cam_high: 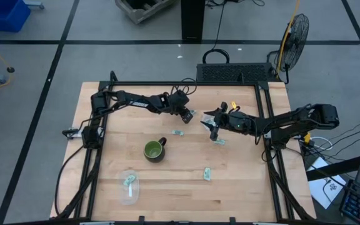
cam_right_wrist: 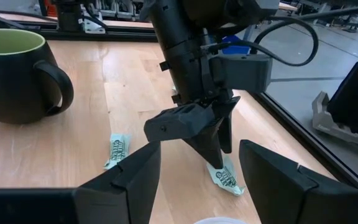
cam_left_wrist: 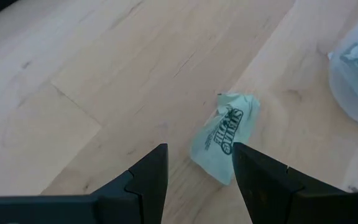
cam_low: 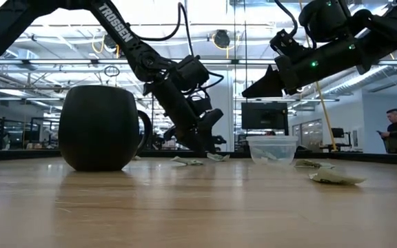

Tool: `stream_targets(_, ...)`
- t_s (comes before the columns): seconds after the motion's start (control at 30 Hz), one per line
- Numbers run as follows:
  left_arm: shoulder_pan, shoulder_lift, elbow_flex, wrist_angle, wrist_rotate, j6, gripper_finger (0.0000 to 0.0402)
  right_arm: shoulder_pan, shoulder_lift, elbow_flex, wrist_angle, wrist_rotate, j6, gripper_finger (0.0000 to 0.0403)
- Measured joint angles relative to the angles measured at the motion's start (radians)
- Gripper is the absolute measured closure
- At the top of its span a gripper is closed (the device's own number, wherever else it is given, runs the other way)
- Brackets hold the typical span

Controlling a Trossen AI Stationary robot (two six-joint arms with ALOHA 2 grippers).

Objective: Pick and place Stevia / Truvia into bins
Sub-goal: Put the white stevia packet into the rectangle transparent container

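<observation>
Our left gripper (cam_left_wrist: 194, 171) is low at the far middle of the table (cam_high: 242, 187), fingers apart, a green sachet (cam_left_wrist: 224, 136) just ahead, unheld. Our right gripper (cam_high: 212, 122) hovers spread and empty over a clear tub (cam_low: 272, 149). Wood dotted with sachets surrounds both.

High view: directly overhead, covering the whole light wooden table (cam_high: 167, 181). Low view: at tabletop height, looking level across the table into the room, close to the dark green handled mug (cam_low: 98, 128). Left wrist view: close above a pale green paper sachet (cam_left_wrist: 224, 135). Right wrist view: faces the left gripper (cam_right_wrist: 213, 146), sharing mug and sachet with the others.
</observation>
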Motion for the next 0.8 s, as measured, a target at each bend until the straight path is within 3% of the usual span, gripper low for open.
stream_targets(0.43, -0.007, 0.0, 0.0, -0.002, 0.004, -0.003, 0.0231, 0.0, 0.0, 0.0, 0.002, 0.0, -0.003, 0.0193)
stream_targets(0.8, -0.005, 0.0, 0.0, -0.001, 0.016, 0.068, 0.0389, 0.0, 0.0, 0.0, 0.002, -0.001, -0.003, 0.0193)
